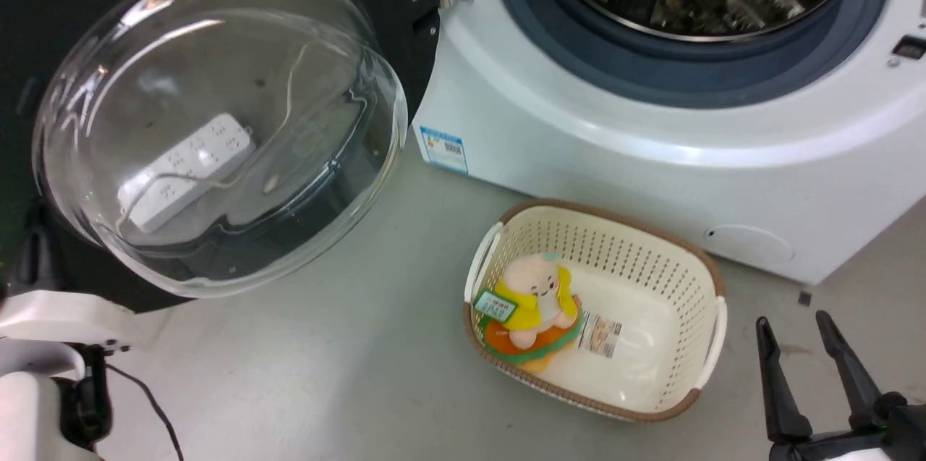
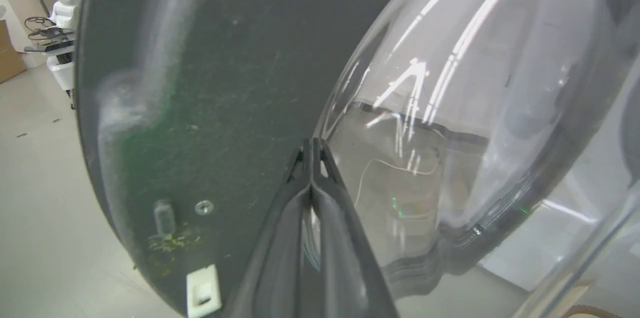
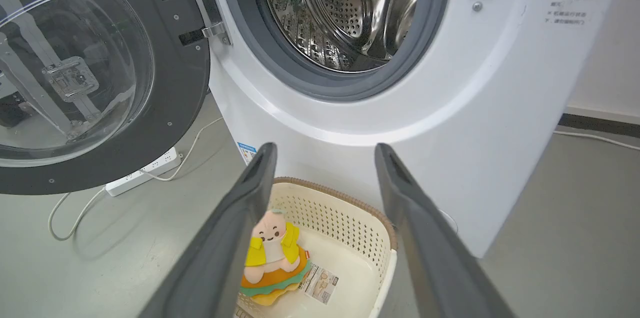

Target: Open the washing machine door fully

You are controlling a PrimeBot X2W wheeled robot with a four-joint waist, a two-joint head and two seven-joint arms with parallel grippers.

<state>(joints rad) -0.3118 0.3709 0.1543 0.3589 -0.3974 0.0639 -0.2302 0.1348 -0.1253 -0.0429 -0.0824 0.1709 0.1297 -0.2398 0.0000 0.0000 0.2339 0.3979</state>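
The light was bright, white and even, falling from overhead. In the left wrist view, long streaks of glare from ceiling lamps ran across the glass bowl of the washing machine door (image 2: 450, 83), and smaller highlights sat on its rim in the head view. The steel drum (image 3: 345, 13) glittered with broken reflections. A soft, pale shadow lay on the grey floor (image 3: 125, 268) beneath the door. The left wrist view was hazy, the door's dark face smeared, and the left fingers (image 2: 280, 258) were blurred close up. The right wrist view bowed straight lines near its edges.
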